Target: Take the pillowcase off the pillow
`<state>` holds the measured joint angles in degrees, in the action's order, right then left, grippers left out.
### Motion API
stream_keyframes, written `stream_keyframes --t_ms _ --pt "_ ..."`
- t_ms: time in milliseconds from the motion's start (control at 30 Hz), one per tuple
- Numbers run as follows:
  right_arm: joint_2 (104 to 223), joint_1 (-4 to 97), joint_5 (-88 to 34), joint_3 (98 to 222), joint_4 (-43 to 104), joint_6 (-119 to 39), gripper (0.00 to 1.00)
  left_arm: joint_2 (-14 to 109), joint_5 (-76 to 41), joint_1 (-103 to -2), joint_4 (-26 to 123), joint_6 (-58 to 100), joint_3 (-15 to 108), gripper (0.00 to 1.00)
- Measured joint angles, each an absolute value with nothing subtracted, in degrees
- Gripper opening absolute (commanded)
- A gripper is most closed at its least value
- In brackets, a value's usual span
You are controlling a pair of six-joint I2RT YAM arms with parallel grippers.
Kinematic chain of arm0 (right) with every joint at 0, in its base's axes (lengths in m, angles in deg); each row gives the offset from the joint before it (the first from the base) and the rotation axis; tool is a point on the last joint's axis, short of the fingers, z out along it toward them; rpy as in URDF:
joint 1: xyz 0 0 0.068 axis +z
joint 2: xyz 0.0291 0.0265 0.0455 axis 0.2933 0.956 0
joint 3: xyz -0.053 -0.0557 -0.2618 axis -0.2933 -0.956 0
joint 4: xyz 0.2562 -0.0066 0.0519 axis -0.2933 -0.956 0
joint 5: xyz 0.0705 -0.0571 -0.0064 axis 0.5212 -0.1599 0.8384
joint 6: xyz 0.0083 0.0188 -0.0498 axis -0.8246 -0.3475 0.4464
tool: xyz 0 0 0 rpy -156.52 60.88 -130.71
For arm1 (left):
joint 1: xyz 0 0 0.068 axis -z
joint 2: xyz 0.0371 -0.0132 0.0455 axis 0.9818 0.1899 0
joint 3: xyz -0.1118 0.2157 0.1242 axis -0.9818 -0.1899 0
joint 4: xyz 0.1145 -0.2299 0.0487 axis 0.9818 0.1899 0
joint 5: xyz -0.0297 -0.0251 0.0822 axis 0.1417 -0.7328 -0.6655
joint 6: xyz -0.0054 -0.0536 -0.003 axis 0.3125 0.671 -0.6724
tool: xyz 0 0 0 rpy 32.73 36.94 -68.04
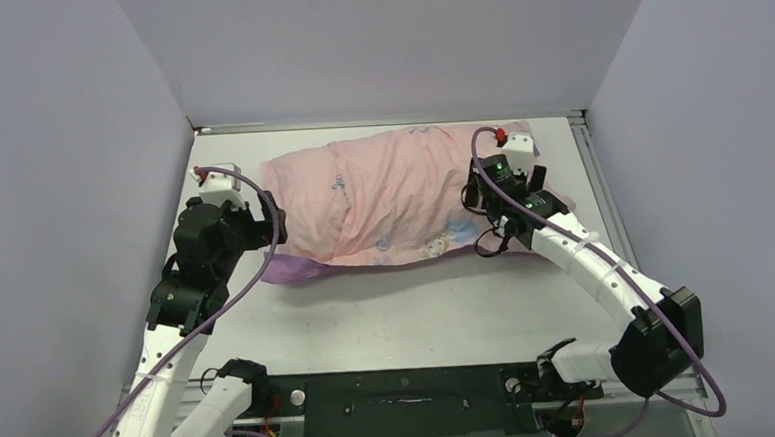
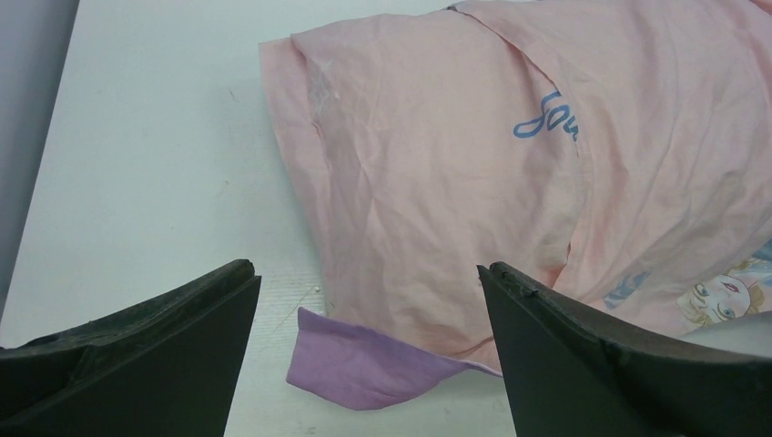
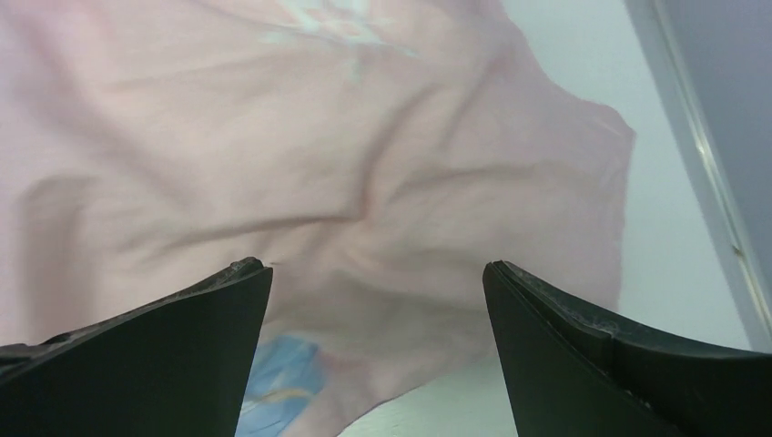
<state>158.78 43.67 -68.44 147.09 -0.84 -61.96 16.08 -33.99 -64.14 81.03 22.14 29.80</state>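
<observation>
Left gripper (image 2: 364, 273): my two fingers are wide apart and hold nothing. They are by the left end of the pillowcase (image 1: 392, 198).
Right gripper (image 3: 378, 266): wide apart too, holding nothing, over the right end.
Where it is: upper middle of the top view, on the table (image 1: 418, 307), pink side up. A purple flap (image 2: 364, 369) pokes out at its lower left.
Pillow: hidden inside, I think. I cannot see it.
What could go wrong: if I pinch too deep, I may grab the pillow too, and both would slide together. If I pinch too little, the thin cloth may slip out.
Count: one pillowcase, one flap, two grippers, two fingers each.
</observation>
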Motion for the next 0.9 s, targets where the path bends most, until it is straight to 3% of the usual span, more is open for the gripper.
stream_keyframes --t_ms 300,600,900 --pt "151.8 59.6 -55.5 147.6 10.8 -54.9 0.90 16.1 -33.0 -64.1 80.7 22.1 29.6 0.96" --pt "169.3 73.6 -52.0 158.1 15.7 -50.3 0.90 16.1 -32.8 -64.1 80.7 22.1 29.5 0.96" --pt "177.7 77.0 -53.4 158.7 12.0 -50.6 0.90 16.1 -32.6 -64.2 80.6 22.2 29.4 0.96"
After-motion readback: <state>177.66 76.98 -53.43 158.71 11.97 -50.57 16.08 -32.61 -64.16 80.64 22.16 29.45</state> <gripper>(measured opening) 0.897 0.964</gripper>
